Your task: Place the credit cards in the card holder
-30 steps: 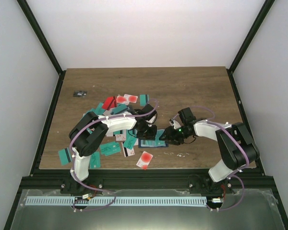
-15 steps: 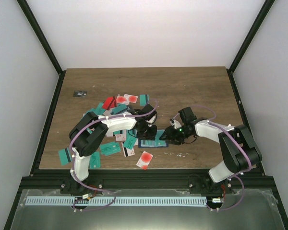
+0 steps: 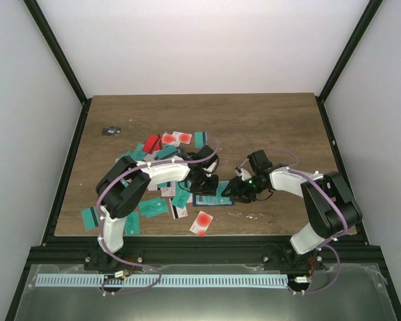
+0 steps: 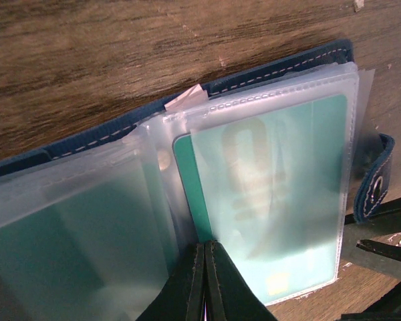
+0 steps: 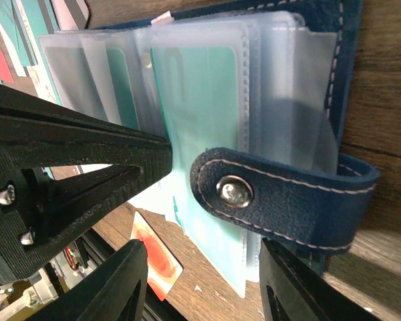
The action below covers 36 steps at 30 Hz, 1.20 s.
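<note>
The navy card holder (image 3: 210,198) lies open on the table between my grippers, its clear sleeves fanned out. In the left wrist view a teal card (image 4: 184,190) sits partly inside a sleeve of the holder (image 4: 267,70). My left gripper (image 4: 204,246) is shut on that card's near edge. It also shows in the top view (image 3: 204,182). My right gripper (image 5: 200,251) is open, its fingers on either side of the holder's clasp tab (image 5: 287,197), low over the holder's right edge (image 3: 231,190). Loose credit cards (image 3: 167,142) lie scattered to the left.
A white card with a red blotch (image 3: 202,223) lies just in front of the holder. More teal cards (image 3: 91,217) lie near the front left edge. A tiny black-grey object (image 3: 111,131) sits at the far left. The left gripper's black fingers (image 5: 73,154) fill the right wrist view's left side.
My right gripper has stayed in place at the holder. My left gripper and the holder have hardly moved.
</note>
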### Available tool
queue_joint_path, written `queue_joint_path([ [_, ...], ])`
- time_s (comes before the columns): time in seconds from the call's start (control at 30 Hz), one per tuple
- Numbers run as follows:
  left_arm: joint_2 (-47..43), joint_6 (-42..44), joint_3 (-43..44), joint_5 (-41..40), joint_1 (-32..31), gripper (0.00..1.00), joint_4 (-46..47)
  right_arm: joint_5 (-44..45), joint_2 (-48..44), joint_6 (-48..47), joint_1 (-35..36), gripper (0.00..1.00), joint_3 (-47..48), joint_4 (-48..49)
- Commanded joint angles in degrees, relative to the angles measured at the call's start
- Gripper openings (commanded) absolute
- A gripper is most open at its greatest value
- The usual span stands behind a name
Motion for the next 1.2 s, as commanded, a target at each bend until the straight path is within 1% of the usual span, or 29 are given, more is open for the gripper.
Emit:
queue_joint_path([
  [0.0, 1.34, 0.28, -1.35, -1.06, 0.0, 0.04, -0.06, -1.81, 0.55, -0.42, 0.57, 0.48, 1.92, 1.45],
  [0.23, 0.91, -0.25, -0.61, -0.7, -0.04, 0.04, -0.15, -3.42, 0.11, -0.31, 1.14, 0.48, 3.26, 1.43],
  [0.47, -2.49, -1.38, 1.91, -2.27, 0.18, 0.04, -1.05, -3.39, 0.25, -0.1, 2.0, 0.48, 4.58, 0.67],
  [0.6, -5.11, -2.13, 1.71, -3.2, 0.74, 0.04, -1.78, -3.39, 0.76, -0.29, 2.27, 0.48, 5.62, 0.13],
  [0.87, -12.78, -3.95, -1.35, -4.63, 3.37, 0.06, -3.45, -2.92, 2.17, 0.28, 4.68, 0.48, 8.12, -0.67],
  [1.03, -18.55, -4.02, -5.5, -5.99, 5.82, 0.06, -5.12, -2.8, 5.09, 0.7, 7.94, 0.48, 12.01, -0.88],
  [1.1, -20.97, -4.1, -7.71, -6.34, 6.77, 0.06, -5.53, -3.62, 6.63, 0.66, 9.49, 0.48, 14.12, -0.58],
  [1.17, -23.46, -4.25, -10.15, -6.87, 7.55, 0.06, -5.82, -6.78, 7.63, 0.64, 11.04, 0.49, 15.89, 1.06],
])
